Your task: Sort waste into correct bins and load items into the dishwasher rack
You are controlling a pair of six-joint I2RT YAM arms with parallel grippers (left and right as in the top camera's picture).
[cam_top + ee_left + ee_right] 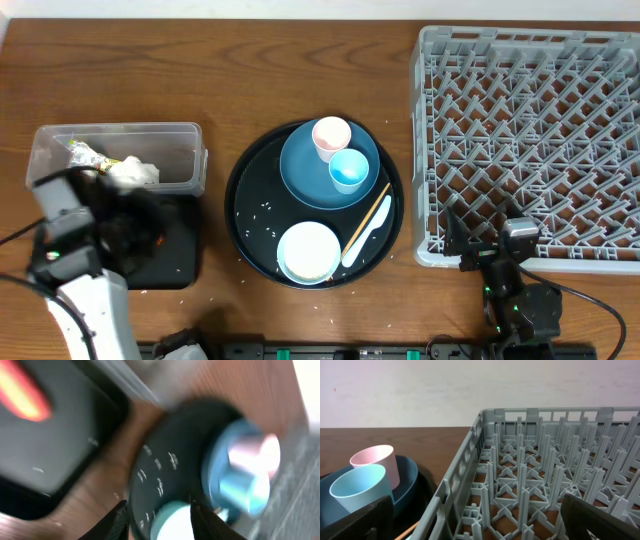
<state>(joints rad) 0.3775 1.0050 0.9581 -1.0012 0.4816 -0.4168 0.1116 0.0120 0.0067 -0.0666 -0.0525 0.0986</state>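
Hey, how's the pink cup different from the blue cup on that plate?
The pink cup is pale pink; the blue cup is light blue. The pink cup stands near the far rim of the plate; the blue cup is nearer its middle, closer to the chopstick. Both stand upright, mouths up, side by side.
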